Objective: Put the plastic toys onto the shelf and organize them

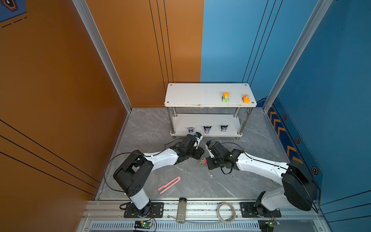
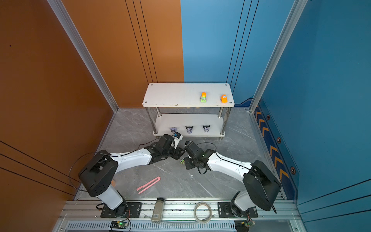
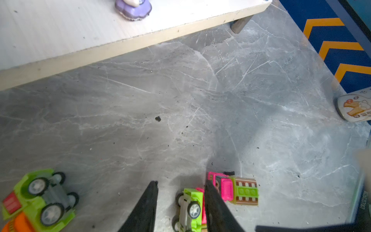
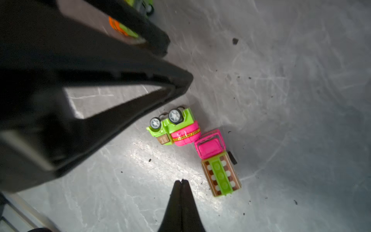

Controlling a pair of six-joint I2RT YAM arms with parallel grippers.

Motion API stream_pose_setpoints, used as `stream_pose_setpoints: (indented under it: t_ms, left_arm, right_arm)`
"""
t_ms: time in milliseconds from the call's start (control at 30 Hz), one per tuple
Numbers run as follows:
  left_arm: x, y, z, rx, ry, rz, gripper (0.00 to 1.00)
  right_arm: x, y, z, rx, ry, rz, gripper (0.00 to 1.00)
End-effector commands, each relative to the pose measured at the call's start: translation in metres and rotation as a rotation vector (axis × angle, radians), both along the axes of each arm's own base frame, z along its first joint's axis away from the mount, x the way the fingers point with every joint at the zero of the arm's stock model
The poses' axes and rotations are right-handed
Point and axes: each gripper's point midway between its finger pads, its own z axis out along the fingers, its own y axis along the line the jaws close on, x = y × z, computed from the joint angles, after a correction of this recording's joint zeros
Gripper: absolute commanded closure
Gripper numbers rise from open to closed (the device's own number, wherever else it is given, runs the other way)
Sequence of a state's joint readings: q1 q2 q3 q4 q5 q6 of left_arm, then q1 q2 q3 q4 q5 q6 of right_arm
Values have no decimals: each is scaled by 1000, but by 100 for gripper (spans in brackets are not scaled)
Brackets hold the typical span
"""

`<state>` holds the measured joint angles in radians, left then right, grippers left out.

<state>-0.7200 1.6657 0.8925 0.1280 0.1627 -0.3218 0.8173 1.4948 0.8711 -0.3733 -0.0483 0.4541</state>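
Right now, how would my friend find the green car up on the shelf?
Look at the white shelf at the back. Two little cars stand on its top board. Pick the green car with an orange top, nearer the middle; the orange car beside it is all orange.

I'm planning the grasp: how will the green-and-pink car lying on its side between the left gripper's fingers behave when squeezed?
The green-and-pink car lies on its side, not on its wheels, so it will likely slide rather than roll. It is small, hard-looking plastic, so probably light and stiff. The pink truck close beside it may get nudged.
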Motion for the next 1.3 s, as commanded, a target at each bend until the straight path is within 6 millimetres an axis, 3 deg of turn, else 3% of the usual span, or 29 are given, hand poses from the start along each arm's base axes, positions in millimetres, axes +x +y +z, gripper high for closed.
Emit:
stream_pose_setpoints:
  t_ms: [0,200,467,667,933,1100,1133,1267]
  left_arm:
    - [2,-3,2,-5,1,-22,60]
    - [0,4,-2,3,7,-11,60]
    - [-2,-1,3,23,-10,-29,60]
    - [-4,-15,4,17,-9,-62,57]
    - [-2,-38,-3,11,10,-104,50]
    - [-2,-41,-7,6,23,-107,52]
    - [4,-47,6,-17,-1,-106,52]
    - [3,-47,9,-23,-3,-103,54]
  right_arm:
    - [1,-1,-13,-15,26,-17,100]
    - [20,-16,-24,-51,35,-64,100]
    - [61,-53,-15,-38,36,-177,100]
    - [69,-65,-10,-43,27,-197,100]
    - [60,-93,-15,-36,53,-278,100]
    - [67,-91,-6,12,33,-290,100]
    - [71,-89,-3,19,24,-291,100]
    - [88,-81,3,36,-3,-292,100]
